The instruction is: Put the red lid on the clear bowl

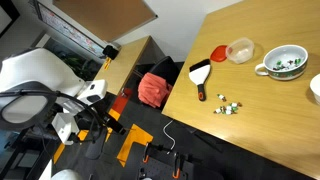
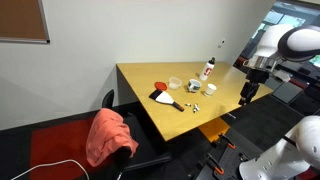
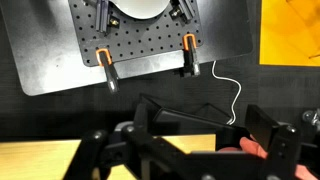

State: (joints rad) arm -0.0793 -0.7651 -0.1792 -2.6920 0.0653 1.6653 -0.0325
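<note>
Arm [image 2: 290, 42] bent over, tool [image 2: 246, 93] pointing down — jaws apart

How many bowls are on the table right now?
2. The clear bowl sits right beside the red lid. The white patterned bowl stands just past it. A white object cut off at the frame edge cannot be identified from there.

Table [image 1: 262, 122] bearing red lid [image 1: 218, 53], clear bowl [image 1: 240, 50]
</note>
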